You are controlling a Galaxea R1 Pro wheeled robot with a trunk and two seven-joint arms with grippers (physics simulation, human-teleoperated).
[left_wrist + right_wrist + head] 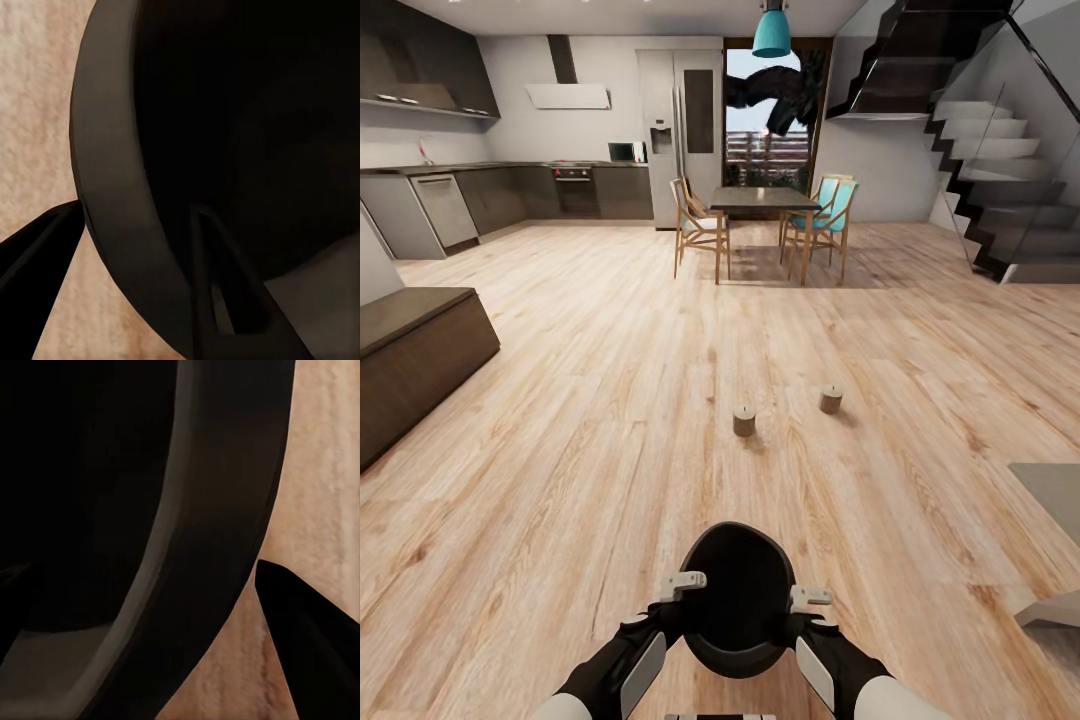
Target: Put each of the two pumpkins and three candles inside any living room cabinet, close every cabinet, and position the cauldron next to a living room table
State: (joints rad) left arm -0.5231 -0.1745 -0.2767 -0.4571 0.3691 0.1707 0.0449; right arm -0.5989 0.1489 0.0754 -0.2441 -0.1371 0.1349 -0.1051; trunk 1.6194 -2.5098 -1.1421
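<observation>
Holding the cauldron point(738, 600) between both grippers above the wooden floor point(610, 420).

Head view: the left gripper point(682, 584) clamps the pot's left rim and the right gripper point(809, 599) its right rim; two candles point(744, 421) stand upright on the floor ahead, well apart from each other; the cabinet point(415, 360) sits at the left with its fronts flush. Left wrist view: one finger point(37, 262) lies outside the cauldron wall point(112, 187) and one inside, pinching it. Right wrist view: one finger point(315, 645) lies outside the rim point(217, 547); the other is lost in the dark interior.
</observation>
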